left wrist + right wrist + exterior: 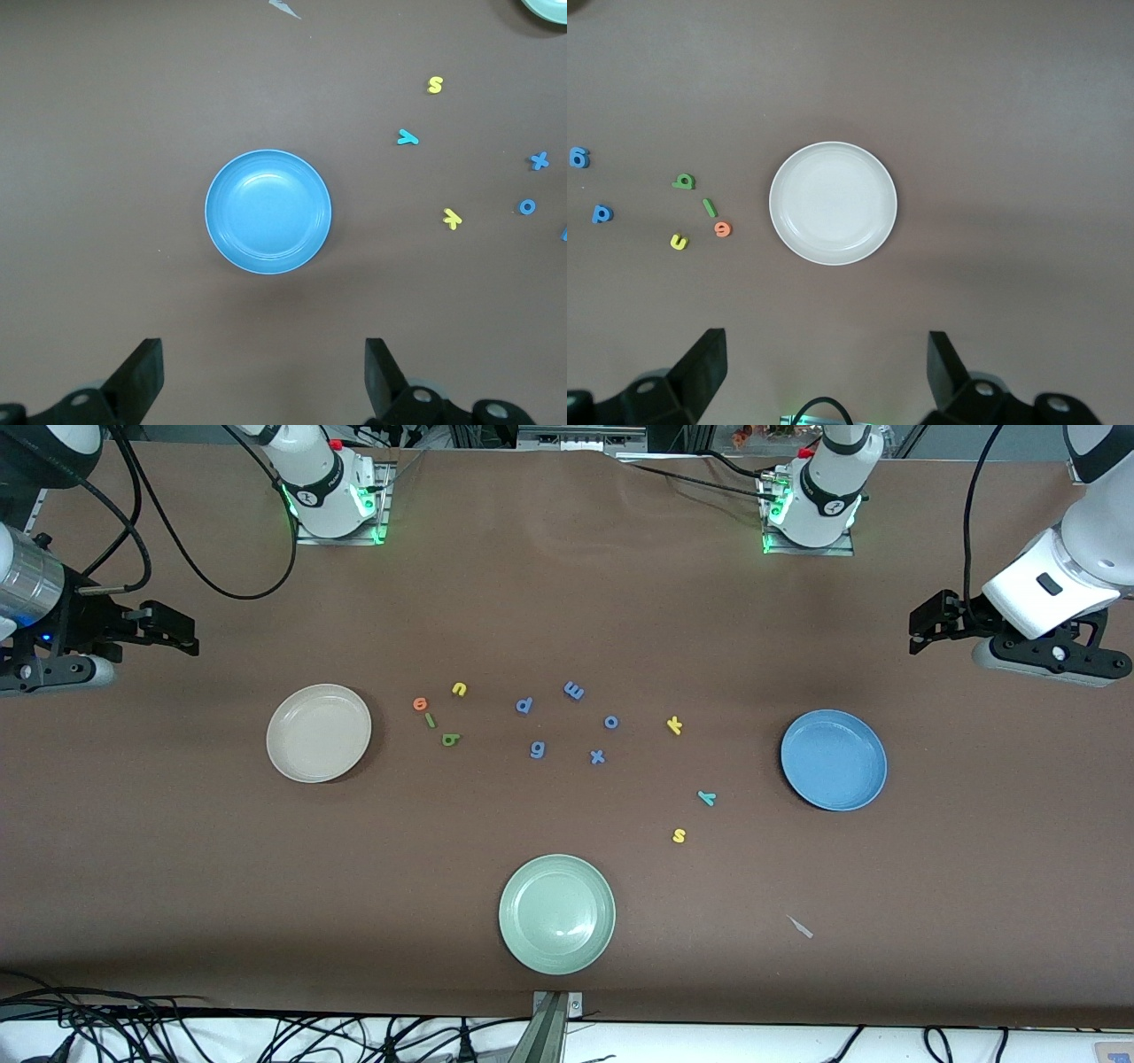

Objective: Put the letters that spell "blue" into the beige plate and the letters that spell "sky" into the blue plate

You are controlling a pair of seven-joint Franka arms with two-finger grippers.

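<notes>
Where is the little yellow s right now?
The yellow s lies on the table, just nearer the front camera than the teal y, between the green plate and blue plate.

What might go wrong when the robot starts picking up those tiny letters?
The orange e, green l and dark green b lie close together, so the open right gripper might nudge a neighbour. The yellow u looks like the yellow k and s in colour, so it may reach the wrong plate.
</notes>
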